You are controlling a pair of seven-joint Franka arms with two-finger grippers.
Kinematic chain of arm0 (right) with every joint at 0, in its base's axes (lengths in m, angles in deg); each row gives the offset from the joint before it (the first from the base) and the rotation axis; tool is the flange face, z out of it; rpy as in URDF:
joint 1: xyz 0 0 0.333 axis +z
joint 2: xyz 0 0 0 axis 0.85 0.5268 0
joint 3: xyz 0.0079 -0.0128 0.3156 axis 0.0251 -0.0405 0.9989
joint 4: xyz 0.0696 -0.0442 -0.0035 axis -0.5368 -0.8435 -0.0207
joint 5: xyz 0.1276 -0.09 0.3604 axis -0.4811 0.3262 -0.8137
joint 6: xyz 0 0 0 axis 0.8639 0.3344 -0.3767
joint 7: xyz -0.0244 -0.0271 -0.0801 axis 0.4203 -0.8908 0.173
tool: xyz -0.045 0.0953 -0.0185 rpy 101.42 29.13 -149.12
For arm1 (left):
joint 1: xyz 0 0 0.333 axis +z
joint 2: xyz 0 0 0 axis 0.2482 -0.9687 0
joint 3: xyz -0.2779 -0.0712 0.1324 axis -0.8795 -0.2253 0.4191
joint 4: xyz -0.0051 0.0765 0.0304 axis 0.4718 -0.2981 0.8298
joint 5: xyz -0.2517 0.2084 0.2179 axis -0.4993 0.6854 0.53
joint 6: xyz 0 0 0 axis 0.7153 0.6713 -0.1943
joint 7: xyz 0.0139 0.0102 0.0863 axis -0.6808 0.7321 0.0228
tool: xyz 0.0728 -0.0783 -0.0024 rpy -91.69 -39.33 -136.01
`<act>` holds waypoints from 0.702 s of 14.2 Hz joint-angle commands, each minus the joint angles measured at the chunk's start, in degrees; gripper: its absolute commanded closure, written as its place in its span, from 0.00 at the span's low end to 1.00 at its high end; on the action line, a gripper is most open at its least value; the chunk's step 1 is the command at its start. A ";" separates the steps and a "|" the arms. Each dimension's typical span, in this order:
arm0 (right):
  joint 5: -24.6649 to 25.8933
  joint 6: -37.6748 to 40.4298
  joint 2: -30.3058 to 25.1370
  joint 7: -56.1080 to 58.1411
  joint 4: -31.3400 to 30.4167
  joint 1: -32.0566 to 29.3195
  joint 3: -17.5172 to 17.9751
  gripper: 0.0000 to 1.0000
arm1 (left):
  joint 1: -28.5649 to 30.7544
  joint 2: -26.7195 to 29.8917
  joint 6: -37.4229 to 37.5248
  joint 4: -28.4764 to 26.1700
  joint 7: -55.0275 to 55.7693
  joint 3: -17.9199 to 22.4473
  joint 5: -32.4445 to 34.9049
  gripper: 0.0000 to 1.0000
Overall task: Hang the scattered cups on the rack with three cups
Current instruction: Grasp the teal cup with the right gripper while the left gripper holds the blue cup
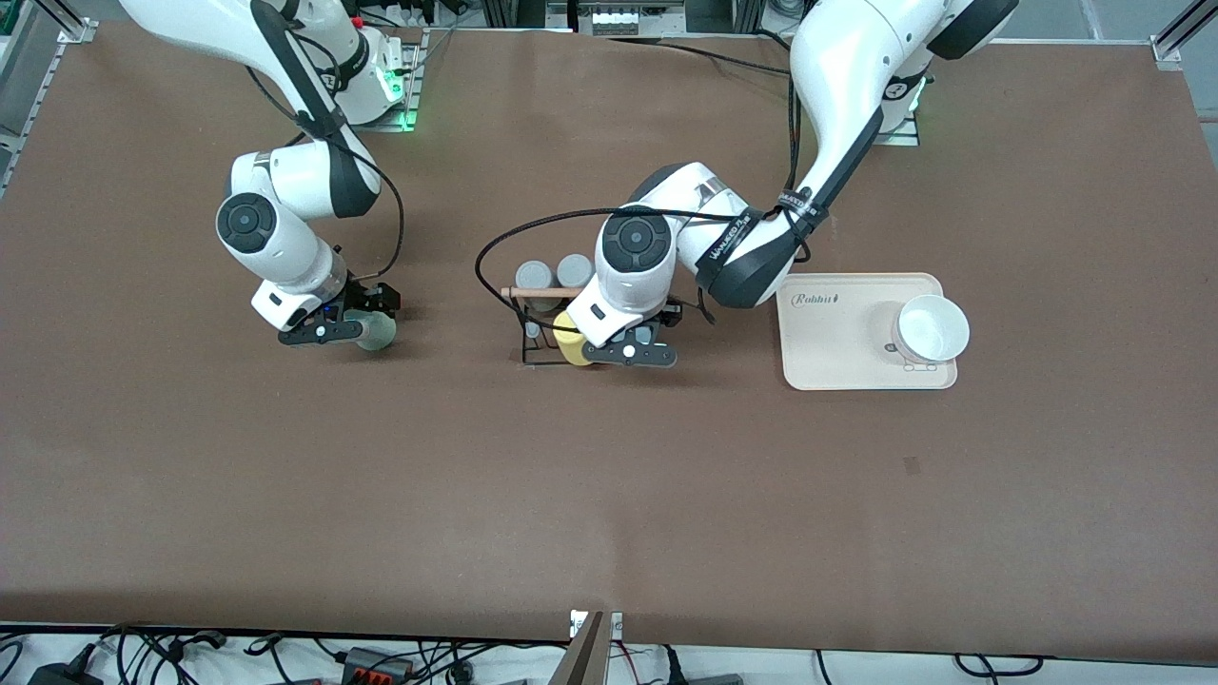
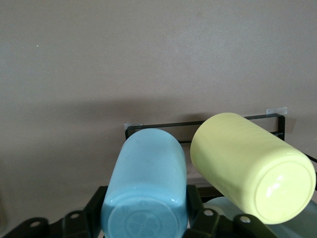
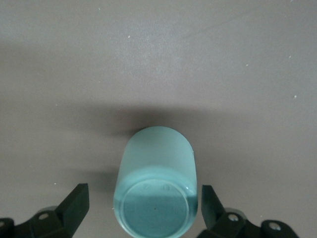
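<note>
My left hand (image 1: pixel 636 354) at the rack (image 1: pixel 533 328) grasps the blue cup (image 2: pixel 143 188); slip risk. Right hand (image 1: pixel 344 329) open, straddling the mint cup (image 3: pixel 156 186); could topple it.

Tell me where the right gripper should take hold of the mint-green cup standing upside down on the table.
Best around its side wall, near mid-height, coming straight down. The mint-green cup stands base-up, handleless and tapered. The right gripper hangs over it, open, a finger on either side, so closing there should pinch the wall squarely.
</note>
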 commanded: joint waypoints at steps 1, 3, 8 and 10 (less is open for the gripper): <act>-0.39 -2.50 0.01 -0.78 -1.49 0.33 -0.26 0.00 | -0.97 0.80 -0.02 -0.05 0.88 0.34 1.34 0.00; -0.48 -2.59 0.37 -0.78 -1.49 0.15 -0.26 0.00 | -0.80 1.42 0.15 0.12 0.70 0.25 1.34 0.00; -0.48 -2.59 0.46 -0.78 -1.49 -0.11 -0.43 0.00 | 0.52 4.31 4.09 0.74 0.61 0.34 1.43 0.00; -0.48 -2.68 0.54 -0.78 -1.40 -0.11 -0.52 0.00 | 3.58 7.91 8.22 0.74 0.00 0.25 1.43 0.00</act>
